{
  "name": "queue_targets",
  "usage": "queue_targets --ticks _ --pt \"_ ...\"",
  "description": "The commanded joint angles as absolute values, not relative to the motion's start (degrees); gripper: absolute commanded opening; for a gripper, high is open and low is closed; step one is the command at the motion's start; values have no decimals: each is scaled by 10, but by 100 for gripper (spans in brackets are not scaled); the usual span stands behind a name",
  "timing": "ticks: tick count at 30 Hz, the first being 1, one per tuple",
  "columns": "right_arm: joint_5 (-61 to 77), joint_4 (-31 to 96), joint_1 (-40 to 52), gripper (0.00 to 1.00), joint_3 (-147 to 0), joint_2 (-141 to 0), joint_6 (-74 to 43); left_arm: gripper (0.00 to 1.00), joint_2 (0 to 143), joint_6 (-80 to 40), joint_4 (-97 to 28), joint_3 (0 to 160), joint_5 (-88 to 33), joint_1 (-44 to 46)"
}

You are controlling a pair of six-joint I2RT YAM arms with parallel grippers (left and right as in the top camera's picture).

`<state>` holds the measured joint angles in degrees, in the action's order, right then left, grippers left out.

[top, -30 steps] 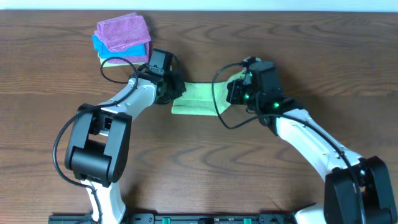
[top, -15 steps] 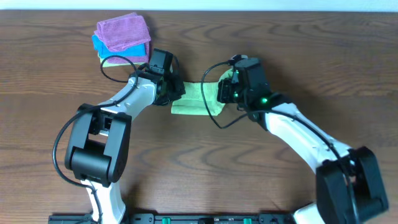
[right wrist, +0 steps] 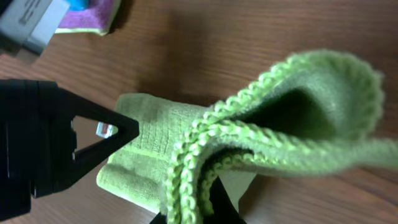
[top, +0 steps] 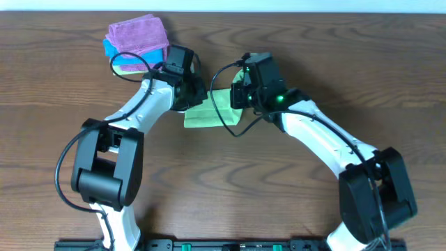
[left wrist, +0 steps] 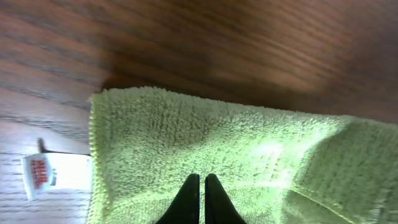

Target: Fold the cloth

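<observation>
A green cloth (top: 203, 117) lies on the wooden table, partly doubled over. My left gripper (top: 190, 98) is shut, with its closed tips (left wrist: 201, 182) just above the cloth's flat layer (left wrist: 217, 143). My right gripper (top: 238, 97) is shut on the cloth's stitched edge (right wrist: 205, 155) and holds that end lifted and curled over the lower layer. The right gripper's fingers (right wrist: 208, 208) are mostly hidden by the cloth. The left gripper (right wrist: 93, 140) also shows in the right wrist view, at the cloth's far end.
A stack of folded cloths (top: 137, 42), purple on top of blue, sits at the back left, close behind the left arm. It also shows in the right wrist view (right wrist: 87, 15). A white tag (left wrist: 53, 171) lies at the cloth's corner.
My right gripper has carried the lifted cloth edge leftward over the lower layer, toward the left gripper. The cloth has shifted slightly left.
</observation>
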<state>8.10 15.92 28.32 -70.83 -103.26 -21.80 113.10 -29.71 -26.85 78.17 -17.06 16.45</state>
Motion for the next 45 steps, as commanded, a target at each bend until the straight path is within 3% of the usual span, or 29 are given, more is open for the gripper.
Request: queue_targets --ticks 1,26,45 --pt "84 166 293 1 -721 -1049 -197 6 1109 -276 -282 805 -159 149" --pt "62 200 321 1 -763 -1051 -103 6 1095 -253 -375 806 -53 101" --pt "58 217 334 1 -799 -1051 -91 6 1099 -342 -294 722 -69 102"
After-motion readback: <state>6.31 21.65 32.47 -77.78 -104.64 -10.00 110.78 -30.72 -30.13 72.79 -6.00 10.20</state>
